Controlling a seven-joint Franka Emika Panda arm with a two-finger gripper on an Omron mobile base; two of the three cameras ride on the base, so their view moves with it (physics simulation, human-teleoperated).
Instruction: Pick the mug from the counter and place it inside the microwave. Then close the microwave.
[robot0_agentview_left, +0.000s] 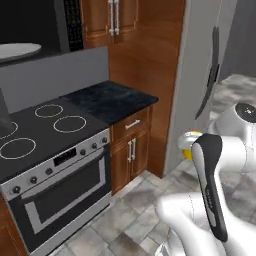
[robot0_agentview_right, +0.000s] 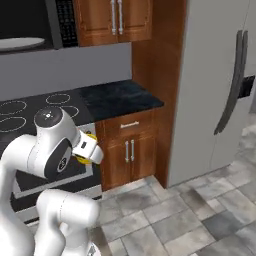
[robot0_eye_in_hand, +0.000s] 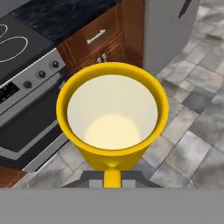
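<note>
Hand view: end effector (robot0_eye_in_hand: 112, 178) pinching the mug (robot0_eye_in_hand: 112, 114) above tiled floor (robot0_eye_in_hand: 197, 127), counter (robot0_eye_in_hand: 65, 17) beyond.

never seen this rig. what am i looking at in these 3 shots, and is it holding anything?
It is a rendered kitchen with a white robot arm with dark joints on a base that drives. Two cameras ride on the base behind the arm, one to its left and one to its right. The third sits on the hand and looks along the gripper.

The gripper is shut on a small bright yellow mug with a cream inside, above the tiled floor in front of the stove. The dark marbled stone counter sits over brown cabinets, beside the black stovetop with white rings. The black microwave with its white turntable plate stands open, up on the left.
</note>
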